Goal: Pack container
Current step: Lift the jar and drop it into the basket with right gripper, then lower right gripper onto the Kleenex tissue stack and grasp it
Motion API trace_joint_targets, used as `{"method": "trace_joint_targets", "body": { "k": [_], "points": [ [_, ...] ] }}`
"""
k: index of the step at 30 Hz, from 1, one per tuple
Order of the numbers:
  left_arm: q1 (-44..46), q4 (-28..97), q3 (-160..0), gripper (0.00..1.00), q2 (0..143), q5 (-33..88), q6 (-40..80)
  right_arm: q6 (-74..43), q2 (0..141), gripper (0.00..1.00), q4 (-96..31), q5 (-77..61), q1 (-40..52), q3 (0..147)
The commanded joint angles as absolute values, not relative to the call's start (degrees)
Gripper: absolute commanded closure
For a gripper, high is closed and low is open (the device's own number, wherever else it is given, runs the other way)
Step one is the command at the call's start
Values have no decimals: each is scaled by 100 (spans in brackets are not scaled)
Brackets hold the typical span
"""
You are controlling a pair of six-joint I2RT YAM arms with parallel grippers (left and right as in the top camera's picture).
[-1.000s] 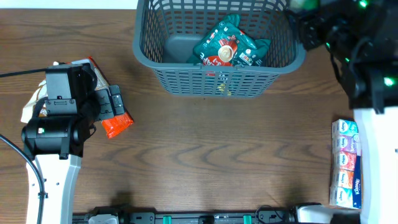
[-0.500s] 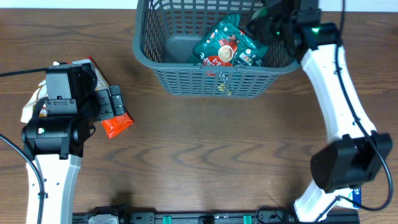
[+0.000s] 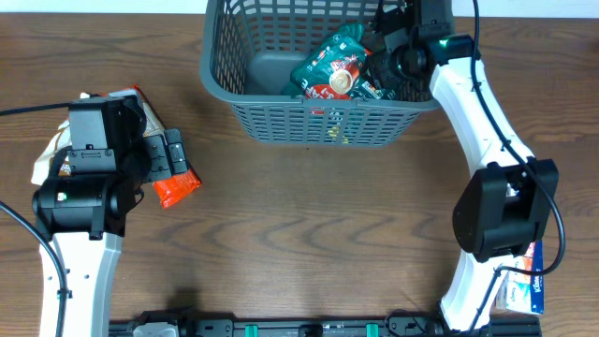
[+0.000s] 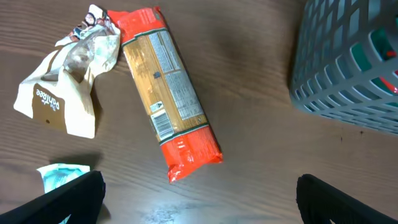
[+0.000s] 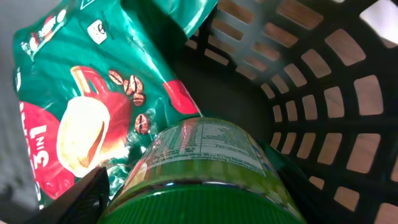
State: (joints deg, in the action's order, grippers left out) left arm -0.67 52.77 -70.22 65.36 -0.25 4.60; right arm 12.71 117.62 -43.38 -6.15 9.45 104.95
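Right hand [image 3: 391, 49] grips green-lidded jar [image 5: 205, 168] inside container [image 3: 225, 89] near right wall — left hand [image 4: 199, 202] wide open

Basket [image 3: 281, 117] matt grey plastic; table [image 3: 309, 234] smooth brown wood; packet [image 4: 168, 93] before the left pincer [image 4: 202, 208] glossy film; jar [image 5: 205, 152] in the right pincer [image 5: 199, 208] glossy-labelled, with a ribbed green lid.

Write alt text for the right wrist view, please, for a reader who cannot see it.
A green-lidded jar with a printed label fills the foreground, at the right fingers, inside the dark grey lattice basket. A green 3-in-1 coffee packet lies to its left.
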Motion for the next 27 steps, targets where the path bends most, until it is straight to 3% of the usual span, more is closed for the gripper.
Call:
{"method": "trace_joint_targets", "body": {
  "k": [1, 3, 4, 5, 6, 7, 14, 24, 27],
  "points": [
    [-95, 5332, -7133, 1, 6495, -71, 410, 1111, 11730, 99, -4281, -427, 963, 10628],
    [-95, 5336, -7133, 1, 6495, -71, 410, 1116, 11730, 96, -4292, -386, 963, 10628],
    [-95, 5336, -7133, 1, 6495, -71, 410, 1114, 11727, 85, -4296, -388, 963, 10630],
    [-95, 5336, -7133, 1, 6495, -71, 410, 1116, 11721, 62, -4298, -388, 963, 10630],
    [-95, 5336, -7133, 1, 6495, -71, 410, 1116, 11697, 25, -4298, -392, 963, 10632],
    [-95, 5336, -7133, 1, 6495, -71, 410, 1116, 11679, 1, -4296, -392, 965, 10641],
    [-95, 5371, -7133, 1, 6495, -71, 410, 495, 11413, 1, -4453, 84, 906, 11327],
    [-95, 5380, -7133, 1, 6495, -71, 410, 425, 11306, 1, -5734, 447, 768, 13399],
    [-95, 5380, -7131, 2, 6495, -71, 410, -191, 11229, 1, -6206, 1127, 696, 13850]
  ]
}}
